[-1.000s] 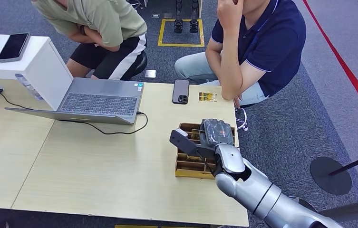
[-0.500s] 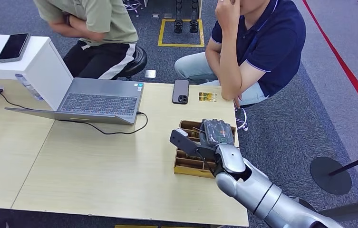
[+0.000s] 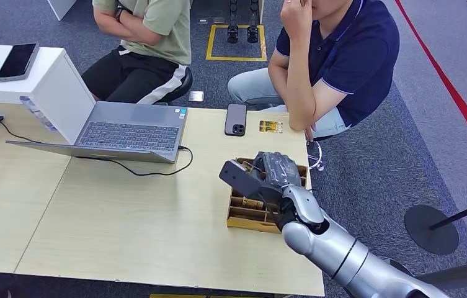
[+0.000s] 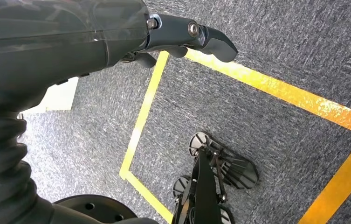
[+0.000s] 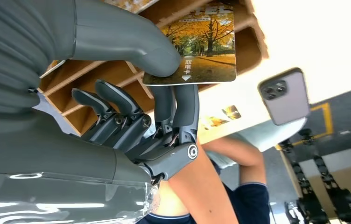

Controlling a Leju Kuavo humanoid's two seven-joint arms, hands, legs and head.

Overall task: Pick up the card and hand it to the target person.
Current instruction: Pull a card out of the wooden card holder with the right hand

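My right hand (image 5: 131, 112) pinches a card (image 5: 205, 49) printed with yellow autumn trees between thumb and fingers, just above the slots of a wooden card box (image 5: 113, 74). In the head view the same right hand (image 3: 273, 172) hovers over the far end of the box (image 3: 243, 218) near the table's right edge. A person in a navy shirt (image 3: 348, 56) sits just beyond that edge, elbow on the table. My left hand (image 4: 178, 35) hangs over grey carpet, holding nothing.
A second card (image 3: 270, 126) and a dark phone (image 3: 235, 118) lie on the table (image 3: 125, 217) beyond the box. An open laptop (image 3: 128, 130) with a black cable stands at the left. A person in a green shirt (image 3: 156, 25) sits behind it.
My right hand has risen a little out of the box and tipped toward the far side, with the card in it. The person in green has straightened and leaned back.
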